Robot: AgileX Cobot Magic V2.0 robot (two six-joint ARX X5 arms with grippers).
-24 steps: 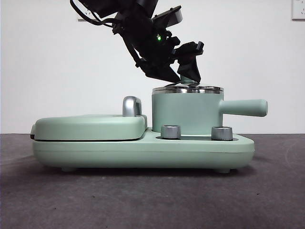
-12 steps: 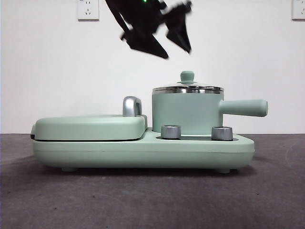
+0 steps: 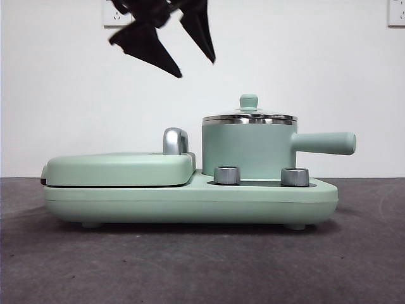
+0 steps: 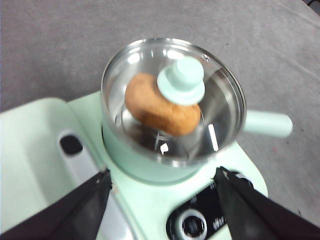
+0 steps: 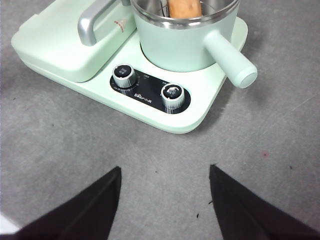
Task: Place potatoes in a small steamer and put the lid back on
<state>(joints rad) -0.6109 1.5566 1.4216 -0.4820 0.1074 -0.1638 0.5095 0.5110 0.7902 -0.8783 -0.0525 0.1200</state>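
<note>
front view: glass lid [image 3: 249, 116] seated on steamer [image 3: 245, 151]; left gripper [image 3: 166, 39] spread wide, empty, overhead. you retract upward, clear of knob [image 3: 249, 101].

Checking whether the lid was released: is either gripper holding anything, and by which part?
Nothing is held. The left gripper hangs open above the lid; the right gripper is open too.
</note>
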